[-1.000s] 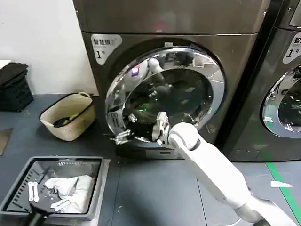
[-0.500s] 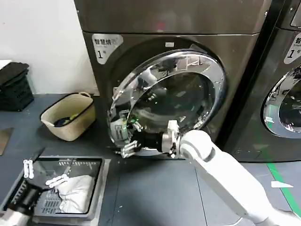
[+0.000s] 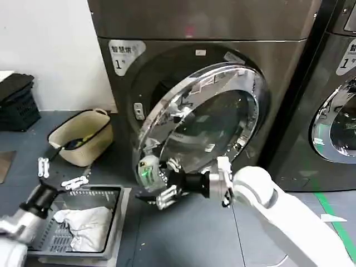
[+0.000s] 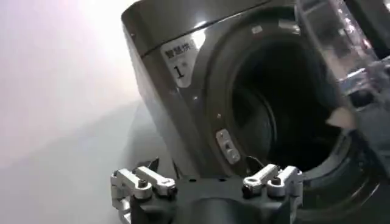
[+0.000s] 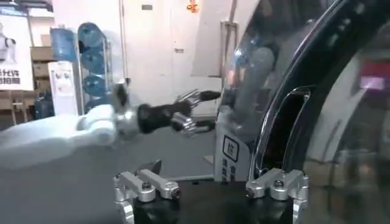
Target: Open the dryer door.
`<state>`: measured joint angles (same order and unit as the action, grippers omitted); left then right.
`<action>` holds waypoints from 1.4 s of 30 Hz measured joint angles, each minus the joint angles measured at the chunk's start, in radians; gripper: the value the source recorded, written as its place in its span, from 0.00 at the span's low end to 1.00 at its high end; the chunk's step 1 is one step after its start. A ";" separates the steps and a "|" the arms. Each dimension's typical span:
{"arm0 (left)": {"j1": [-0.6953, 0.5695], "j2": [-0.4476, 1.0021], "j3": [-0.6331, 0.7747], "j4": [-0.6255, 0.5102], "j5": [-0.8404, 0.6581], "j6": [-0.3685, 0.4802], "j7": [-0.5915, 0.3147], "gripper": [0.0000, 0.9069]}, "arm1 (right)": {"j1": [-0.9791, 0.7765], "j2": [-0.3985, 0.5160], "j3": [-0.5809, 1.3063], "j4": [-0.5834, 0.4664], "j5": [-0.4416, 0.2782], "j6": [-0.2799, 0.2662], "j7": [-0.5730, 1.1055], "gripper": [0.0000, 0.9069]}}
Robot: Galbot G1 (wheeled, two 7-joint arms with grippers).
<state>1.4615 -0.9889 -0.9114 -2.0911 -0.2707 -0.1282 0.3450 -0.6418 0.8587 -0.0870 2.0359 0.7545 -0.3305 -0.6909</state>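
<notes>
Already the dryer door [image 3: 203,119], a large round panel with a wide shiny chrome ring around dark tinted glass, stands swung partly out from the dark grey dryer cabinet [image 3: 194,33], hinged on its far side from the beige woven basket [image 3: 80,136]. The right gripper [image 3: 167,194] sits at the door's lower free edge, just below the chrome ring, its fingers spread wide; whether they actually touch the rim I cannot tell. In the right wrist view the right gripper's silver-grey fingers [image 5: 146,185] show apart, with the ring's dark edge close beside them.

The left gripper [image 3: 58,173] hovers well away from the door, above the dark mesh tray [image 3: 111,194] holding white cloth, its fingers wide and holding nothing; in the left wrist view it [image 4: 207,182] faces the open drum.

The likely risk: the fingers may slip off the smooth curved chrome as the door's arc pulls away from the arm, letting the door stall or swing back. The left arm, if it advances, could also meet the door's path.
</notes>
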 joint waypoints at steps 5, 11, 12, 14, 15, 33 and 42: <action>-0.085 0.081 0.081 0.042 -0.005 -0.004 0.006 1.00 | -0.060 -0.058 0.041 0.039 0.007 0.008 -0.030 1.00; -0.191 0.170 0.180 0.087 -0.012 -0.011 0.024 1.00 | -0.143 -0.116 0.105 0.086 0.007 0.011 -0.049 1.00; -0.206 0.182 0.197 0.092 -0.012 -0.012 0.029 1.00 | -0.157 -0.122 0.117 0.093 0.007 0.011 -0.050 1.00; -0.237 0.204 0.230 0.103 -0.012 -0.014 0.034 1.00 | -0.186 -0.134 0.141 0.108 0.003 0.012 -0.054 1.00; -0.254 0.214 0.249 0.106 -0.011 -0.015 0.037 1.00 | -0.202 -0.142 0.156 0.116 0.002 0.013 -0.058 1.00; -0.582 0.242 0.660 0.190 0.003 -0.029 0.078 1.00 | -0.574 -0.188 0.547 0.217 -0.008 0.031 -0.070 1.00; -0.713 0.206 0.813 0.213 0.006 -0.038 0.084 1.00 | -0.762 -0.160 0.759 0.257 -0.039 0.054 -0.059 1.00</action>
<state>0.7485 -0.7829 -0.0983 -1.8779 -0.2642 -0.1664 0.4288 -1.4040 0.6988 0.6724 2.2925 0.7151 -0.2770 -0.7503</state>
